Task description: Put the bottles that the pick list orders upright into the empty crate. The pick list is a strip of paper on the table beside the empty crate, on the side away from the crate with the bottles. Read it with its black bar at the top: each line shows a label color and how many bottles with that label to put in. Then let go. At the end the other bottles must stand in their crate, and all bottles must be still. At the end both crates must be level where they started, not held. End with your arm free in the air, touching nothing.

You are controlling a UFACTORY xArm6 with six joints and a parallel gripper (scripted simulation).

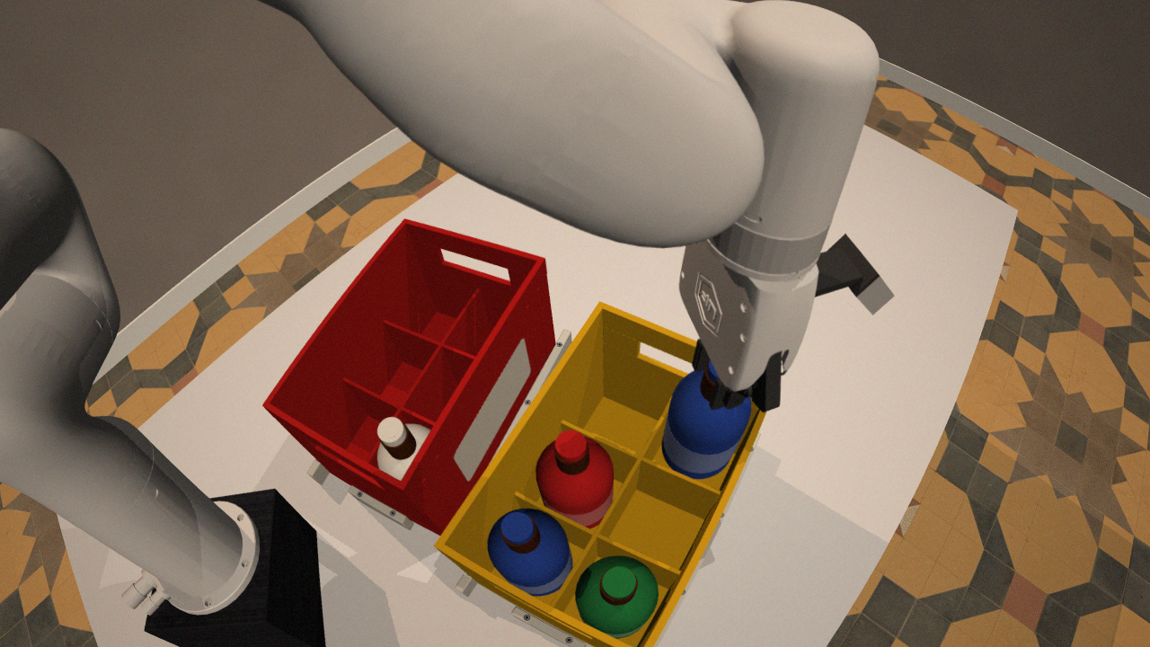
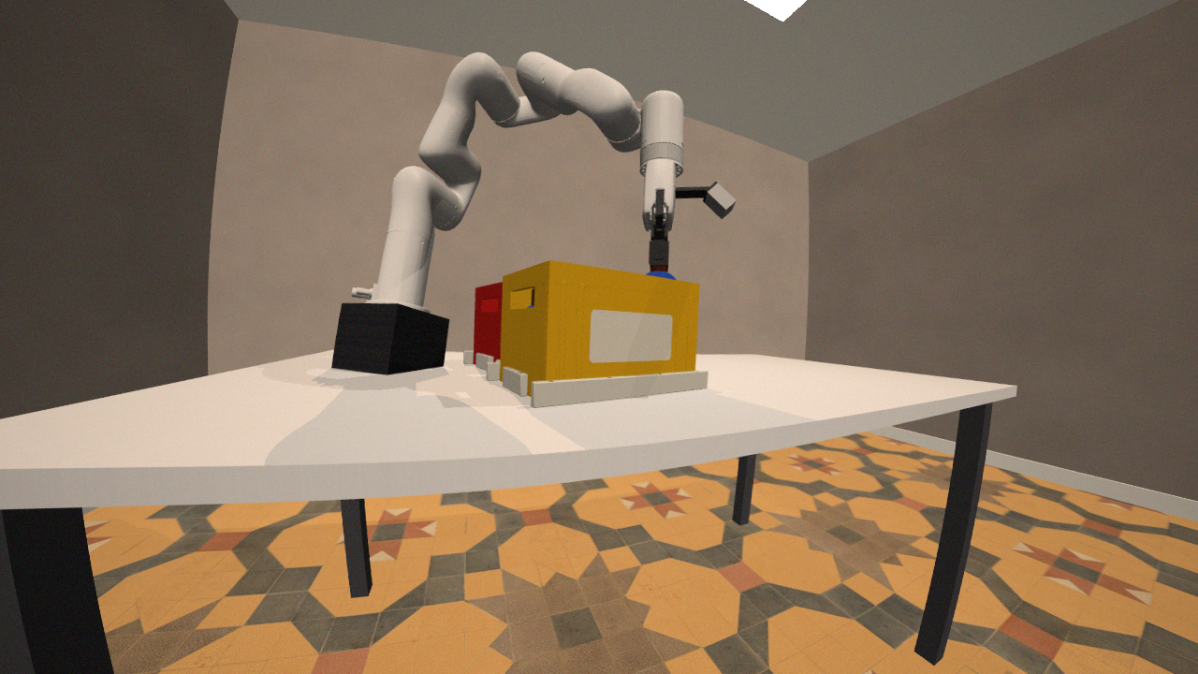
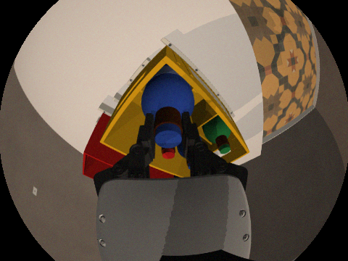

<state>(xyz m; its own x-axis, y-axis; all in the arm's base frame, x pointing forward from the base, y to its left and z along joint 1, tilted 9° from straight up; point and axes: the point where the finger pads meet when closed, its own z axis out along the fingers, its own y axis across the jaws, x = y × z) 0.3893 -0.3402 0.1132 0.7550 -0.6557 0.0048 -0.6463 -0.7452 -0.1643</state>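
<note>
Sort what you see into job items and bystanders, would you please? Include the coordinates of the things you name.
Job:
- yellow crate (image 1: 524,430) (image 2: 623,288) (image 3: 132,99)
- red crate (image 1: 333,317) (image 2: 487,322) (image 3: 95,135)
- blue bottle (image 1: 697,430) (image 3: 167,92) in the tool (image 1: 736,394) (image 2: 659,254) (image 3: 167,122)
- other blue bottle (image 1: 532,556)
- red bottle (image 1: 575,480) (image 3: 168,153)
- green bottle (image 1: 617,603) (image 3: 216,130)
- white bottle (image 1: 392,432)

Apparently not:
- wall outlet (image 3: 35,191)
</note>
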